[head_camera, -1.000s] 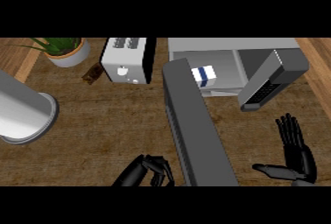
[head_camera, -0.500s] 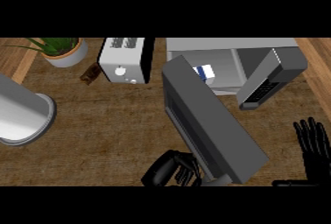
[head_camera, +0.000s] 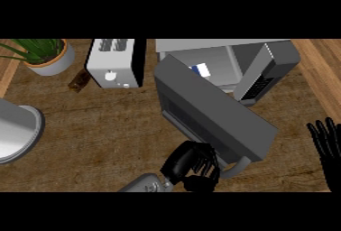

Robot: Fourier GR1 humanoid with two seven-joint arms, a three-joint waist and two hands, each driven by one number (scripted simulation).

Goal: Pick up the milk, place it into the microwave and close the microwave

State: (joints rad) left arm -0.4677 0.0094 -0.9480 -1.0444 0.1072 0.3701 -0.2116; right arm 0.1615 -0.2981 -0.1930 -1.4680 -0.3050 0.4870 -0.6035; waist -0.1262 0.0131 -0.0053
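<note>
Left hand (head_camera: 191,166), fingers curled against the grey microwave door (head_camera: 216,118), is closing it with the white-and-blue milk carton (head_camera: 200,70) inside. Next, the door must be pushed fully closed.

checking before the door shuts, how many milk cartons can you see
1. The milk carton sits inside the microwave, showing just past the top edge of the half-swung door. The door covers much of the cavity, so another could be hidden behind it.

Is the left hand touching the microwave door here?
Touching. In the head view the left hand lies against the lower edge of the microwave door, its curled fingers overlapping the door's handle with no gap showing.
</note>
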